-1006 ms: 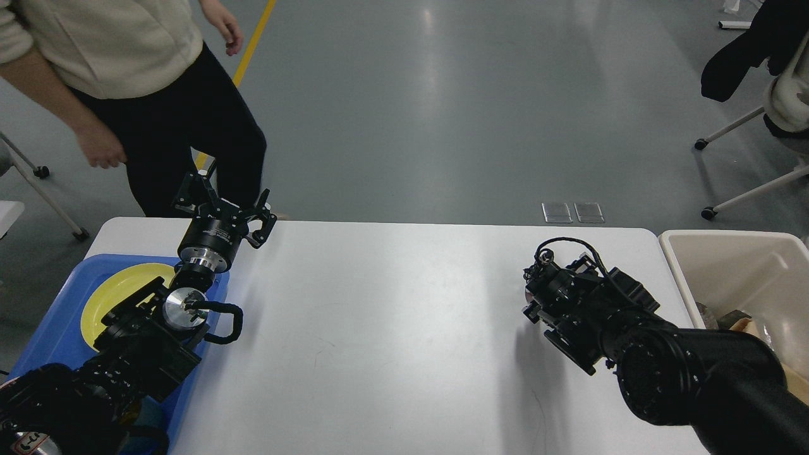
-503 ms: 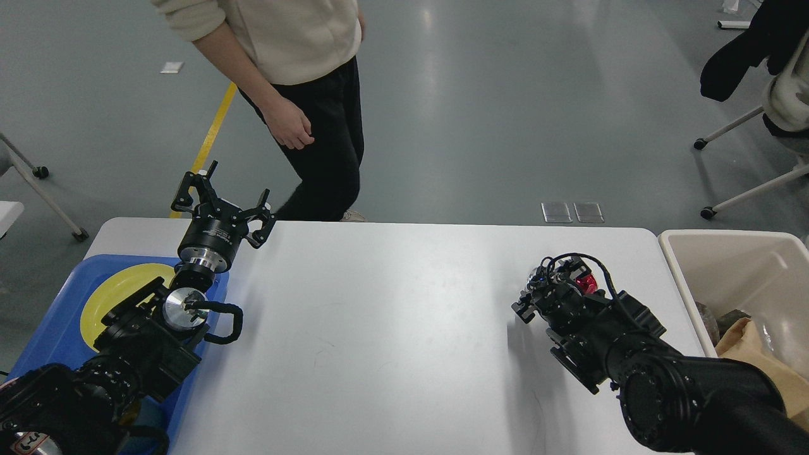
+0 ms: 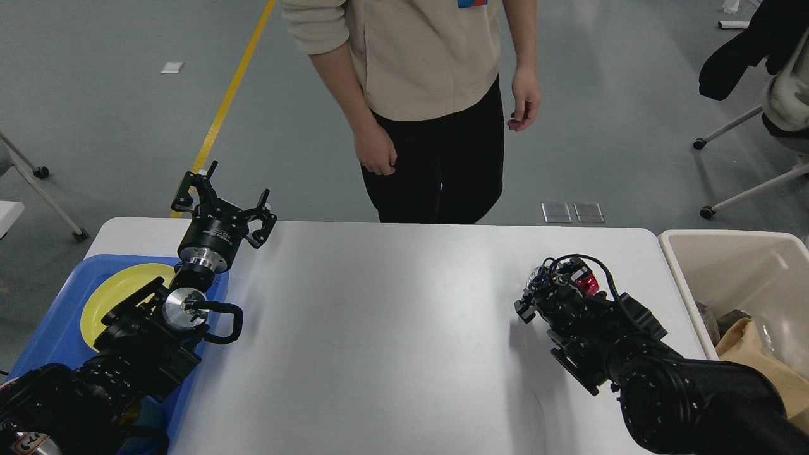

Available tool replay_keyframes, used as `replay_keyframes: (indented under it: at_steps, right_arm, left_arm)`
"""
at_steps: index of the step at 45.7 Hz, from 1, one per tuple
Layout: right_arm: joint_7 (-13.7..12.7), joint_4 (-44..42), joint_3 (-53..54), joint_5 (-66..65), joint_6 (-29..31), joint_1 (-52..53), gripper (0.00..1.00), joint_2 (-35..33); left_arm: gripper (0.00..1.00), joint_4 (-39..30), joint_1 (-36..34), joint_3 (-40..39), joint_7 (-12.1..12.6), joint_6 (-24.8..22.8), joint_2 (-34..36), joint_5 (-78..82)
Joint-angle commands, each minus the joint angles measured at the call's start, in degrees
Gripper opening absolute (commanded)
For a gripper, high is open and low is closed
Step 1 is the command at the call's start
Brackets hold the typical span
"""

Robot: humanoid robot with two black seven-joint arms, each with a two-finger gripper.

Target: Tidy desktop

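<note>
Looking down on the desk (image 3: 392, 328), I see nothing loose on its white top between the two arms. It runs wide across the middle of the view, with a blue tray (image 3: 57, 328) on its left end holding a yellow plate (image 3: 114, 294), and a beige bin (image 3: 727, 265) just off its right edge with brown paper and other bits inside.

The left hand (image 3: 222, 201) hangs above the far left corner of the desk, just beyond the tray, its fingers spread wide with nothing between them. The right hand (image 3: 537, 297) sits low over the right part of the desk, near the bin, but it points away and is dark and bunched; I cannot tell whether it is open or closed. A small red part shows on it, which is something it holds, though I cannot tell what.

A person (image 3: 423, 95) in a cream top and black trousers stands right against the far edge, arms down, close to the middle.

My read: the clearing looks done or nearly so, with plate in tray and rubbish in bin, and only the left arm idle while the right holds something red. The next move calls for waiting on that person, then checking for anything left on the desk. Any sweep across the centre risks meeting them, so slow, clear motion is wanted.
</note>
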Motion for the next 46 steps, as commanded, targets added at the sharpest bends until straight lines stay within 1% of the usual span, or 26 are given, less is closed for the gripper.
replay_keyframes:
  at_steps: [1, 5, 8, 11, 17, 18, 19, 20, 21, 24, 25, 26, 27, 32, 35, 39, 41, 46]
  right_arm:
    - [0.00, 0.10, 0.15, 0.07, 0.82, 0.09, 0.34, 0.03]
    - [-0.09, 0.27, 0.15, 0.07, 1.61, 0.00, 0.16, 0.03]
    - [-0.09, 0.27, 0.24, 0.07, 2.40, 0.09, 0.08, 0.03]
    - [-0.09, 0.19, 0.32, 0.07, 3.01, 0.09, 0.06, 0.03]
    - [-0.09, 0.10, 0.32, 0.07, 3.28, 0.09, 0.05, 0.03]
    - [-0.09, 0.10, 0.41, 0.07, 3.28, 0.09, 0.08, 0.03]
    - [-0.09, 0.10, 0.41, 0.07, 3.28, 0.09, 0.13, 0.03]
    - [-0.09, 0.10, 0.41, 0.07, 3.19, 0.09, 0.22, 0.03]
    - [-0.09, 0.10, 0.41, 0.16, 3.19, 0.09, 0.33, 0.03]
    - [-0.09, 0.10, 0.41, 0.16, 2.75, 0.17, 0.76, 0.03]
    - [-0.09, 0.10, 0.50, 0.24, 2.67, 0.17, 0.88, 0.03]
    - [-0.09, 0.19, 0.50, 0.59, 2.66, 0.17, 0.97, 0.03]
    - [-0.09, 0.27, 0.59, 1.03, 2.84, 0.17, 0.99, 0.03]
    - [-0.09, 0.54, 1.03, 4.89, 3.45, 0.35, 1.00, 0.03]
    - [-0.09, 1.50, 1.29, 7.36, 5.55, 1.05, 1.00, -0.06]
    - [-0.18, 4.75, 2.60, 9.99, 11.35, 4.56, 1.00, -0.76]
    - [-0.18, 7.03, 4.44, 11.40, 14.78, 7.28, 1.00, -2.16]
    - [-0.70, 16.43, 11.65, 14.74, 25.85, 15.45, 1.00, -6.38]
  left_arm:
    - [0.97, 0.00, 0.00, 0.00, 0.00, 0.00, 0.00, 0.00]
    - [0.97, 0.00, 0.00, 0.00, 0.00, 0.00, 0.00, 0.00]
    - [0.97, 0.00, 0.00, 0.00, 0.00, 0.00, 0.00, 0.00]
    - [0.97, 0.00, 0.00, 0.00, 0.00, 0.00, 0.00, 0.00]
    - [0.97, 0.00, 0.00, 0.00, 0.00, 0.00, 0.00, 0.00]
    - [0.97, 0.00, 0.00, 0.00, 0.00, 0.00, 0.00, 0.00]
    - [0.97, 0.00, 0.00, 0.00, 0.00, 0.00, 0.00, 0.00]
    - [0.97, 0.00, 0.00, 0.00, 0.08, 0.00, 0.00, 0.00]
    - [0.97, 0.00, 0.00, 0.00, 0.00, 0.00, 0.00, 0.00]
    - [0.97, 0.00, 0.00, 0.00, 0.00, 0.00, 0.00, 0.00]
    - [0.97, 0.00, 0.00, 0.00, 0.00, 0.00, 0.00, 0.00]
    - [0.97, 0.00, 0.00, 0.00, 0.00, 0.00, 0.00, 0.00]
    - [0.97, 0.00, 0.00, 0.00, 0.00, 0.00, 0.00, 0.00]
    - [0.97, 0.00, 0.00, 0.00, 0.00, 0.00, 0.00, 0.00]
    - [0.97, 0.00, 0.00, 0.00, 0.00, 0.00, 0.00, 0.00]
    - [0.97, 0.00, 0.00, 0.00, 0.00, 0.00, 0.00, 0.00]
    - [0.97, 0.00, 0.00, 0.08, 0.00, 0.00, 0.00, 0.00]
    - [0.97, 0.00, 0.00, 0.00, 0.00, 0.00, 0.00, 0.00]
